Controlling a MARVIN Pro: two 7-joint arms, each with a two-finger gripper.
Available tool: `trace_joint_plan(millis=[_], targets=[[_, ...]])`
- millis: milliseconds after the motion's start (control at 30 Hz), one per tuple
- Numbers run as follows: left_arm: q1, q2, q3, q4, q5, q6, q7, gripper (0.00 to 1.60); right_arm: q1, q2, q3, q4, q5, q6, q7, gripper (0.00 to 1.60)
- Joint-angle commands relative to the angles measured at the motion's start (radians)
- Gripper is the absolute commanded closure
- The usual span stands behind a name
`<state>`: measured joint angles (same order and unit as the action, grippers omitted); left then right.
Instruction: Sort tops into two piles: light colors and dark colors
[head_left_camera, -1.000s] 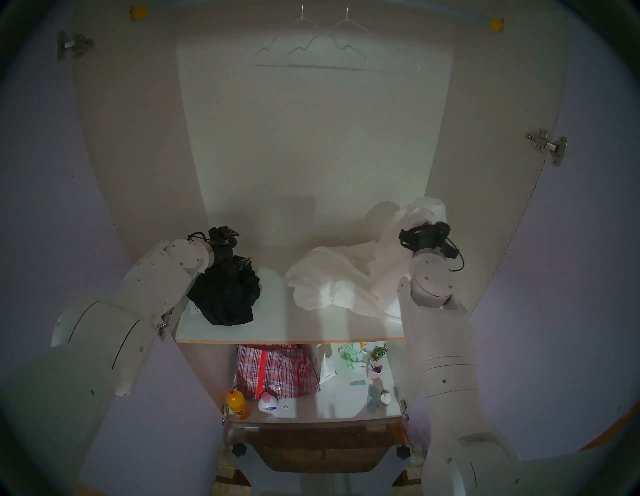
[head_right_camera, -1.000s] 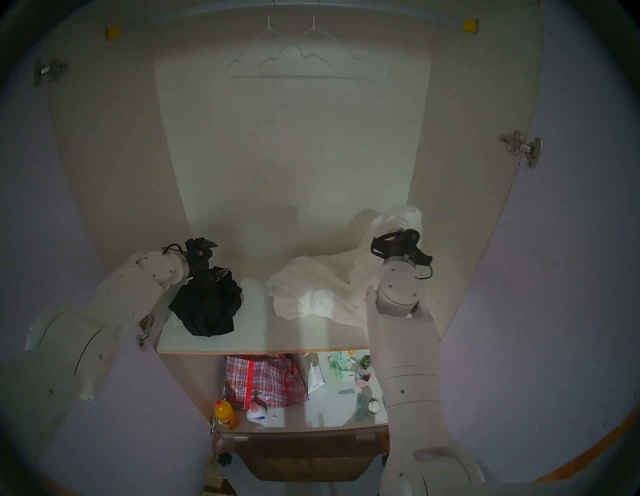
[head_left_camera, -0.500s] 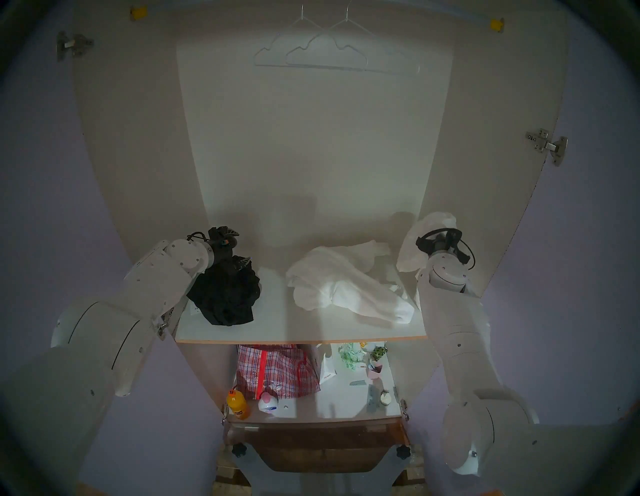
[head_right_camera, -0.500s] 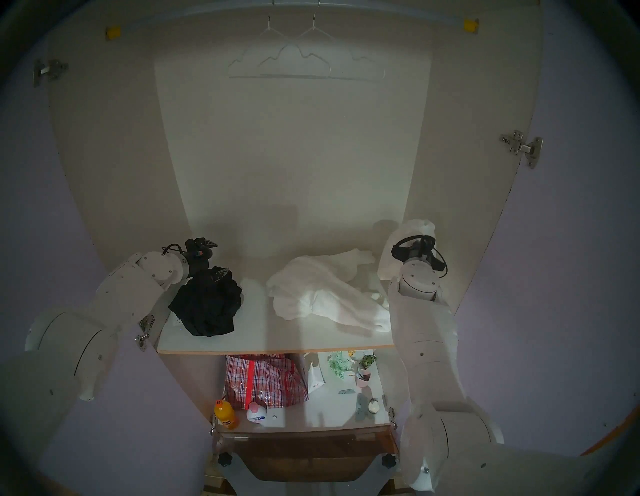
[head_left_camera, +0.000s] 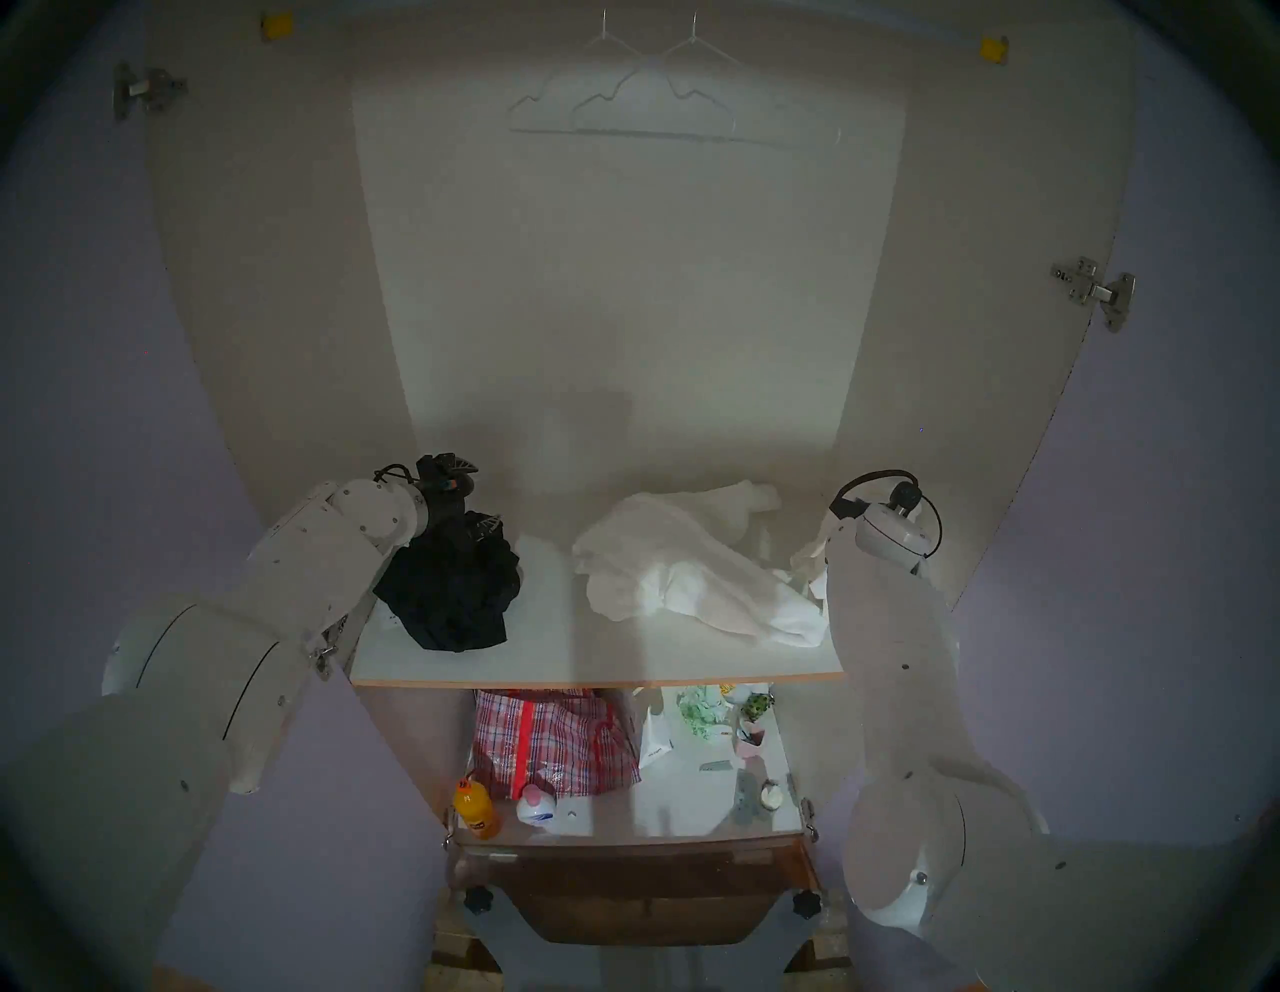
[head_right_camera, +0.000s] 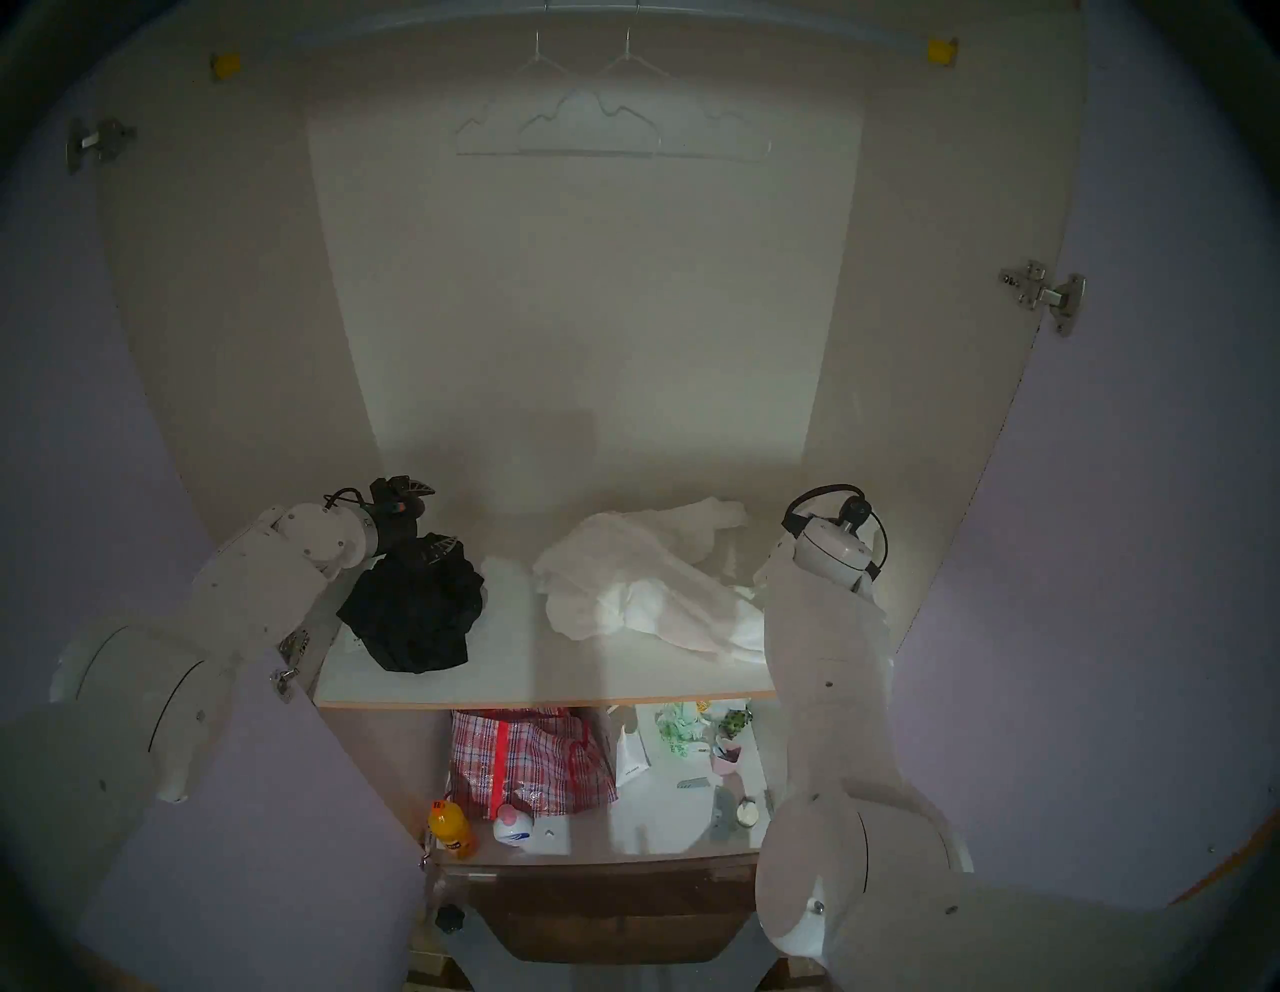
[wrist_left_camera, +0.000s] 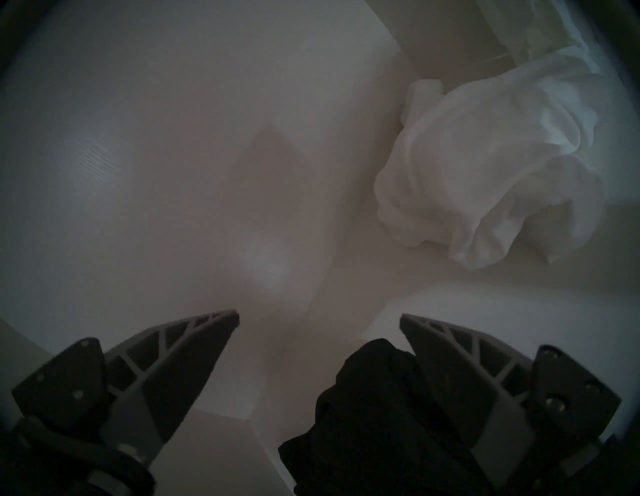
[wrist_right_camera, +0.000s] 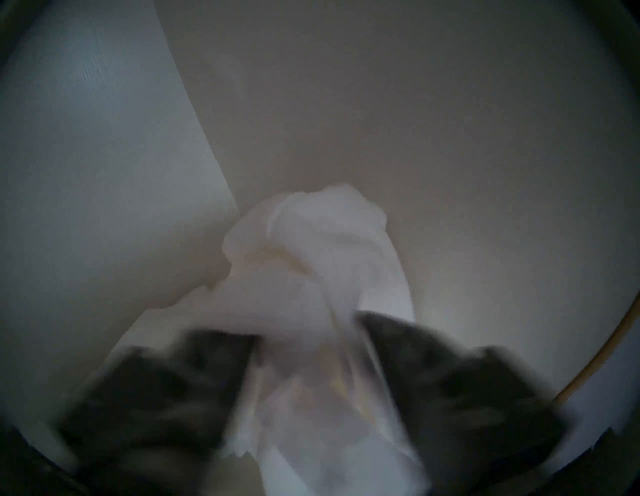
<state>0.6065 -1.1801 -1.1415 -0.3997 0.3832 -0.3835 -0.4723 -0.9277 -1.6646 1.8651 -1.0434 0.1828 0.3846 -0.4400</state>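
Shelf (head_left_camera: 602, 658) space in the head view is split by colour, which we read as the sort nearly finished: the black top (head_left_camera: 450, 596) sits bunched at the left end, the white tops (head_left_camera: 679, 568) sprawl toward the right, and bare board lies between them. Our left arm reaches in from the left, its left hand (head_left_camera: 471, 502) poised above the black heap's back edge. Our right arm rises over the shelf's right end, and its wrist hides the right hand from this eye.

From the left wrist, the fingers (wrist_left_camera: 194, 350) are spread wide with nothing between them; black cloth (wrist_left_camera: 367, 408) lies just under the one on the view's right, seemingly set down and let go.

From the right wrist, badly blurred, the right hand (wrist_right_camera: 306, 350) shows its dark fingers (wrist_right_camera: 419, 360) well apart with a white garment (wrist_right_camera: 311, 270) bunched between and beyond them, up against the wardrobe's side wall. We judge it is being dropped onto the light pile, though whether any cloth is caught on a finger we cannot tell.
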Motion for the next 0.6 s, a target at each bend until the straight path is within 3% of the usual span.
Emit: trace_joint_plan(millis=[0, 100, 167, 267, 300, 467, 500, 567], targets=[[-0.033, -0.002, -0.008, -0.022, -0.006, 0.000, 0.000, 0.00, 0.058, -0.101, 0.084, -0.058, 0.092, 0.012, -0.062, 0.00], [-0.033, -0.002, -0.008, -0.023, -0.006, 0.000, -0.001, 0.00, 0.049, -0.116, 0.085, -0.065, 0.104, 0.028, -0.060, 0.00], [-0.033, -0.002, -0.008, -0.025, -0.007, 0.001, -0.002, 0.00, 0.033, -0.109, 0.033, -0.078, 0.128, 0.059, 0.005, 0.00], [-0.033, -0.002, -0.008, -0.023, -0.006, 0.000, 0.000, 0.00, 0.019, -0.106, -0.024, -0.084, 0.109, 0.052, 0.051, 0.00], [-0.033, -0.002, -0.008, -0.023, -0.006, 0.000, 0.000, 0.00, 0.016, -0.104, -0.043, -0.087, 0.133, 0.074, 0.062, 0.00], [-0.033, -0.002, -0.008, -0.023, -0.006, 0.000, -0.001, 0.00, -0.040, -0.048, -0.185, -0.109, 0.113, 0.097, 0.237, 0.00], [-0.033, -0.002, -0.008, -0.025, -0.007, 0.001, -0.002, 0.00, -0.053, -0.023, -0.212, -0.098, 0.115, 0.109, 0.308, 0.00], [-0.032, -0.002, -0.009, -0.026, -0.007, 0.002, -0.003, 0.00, -0.050, -0.005, -0.216, -0.070, 0.130, 0.120, 0.378, 0.00]])
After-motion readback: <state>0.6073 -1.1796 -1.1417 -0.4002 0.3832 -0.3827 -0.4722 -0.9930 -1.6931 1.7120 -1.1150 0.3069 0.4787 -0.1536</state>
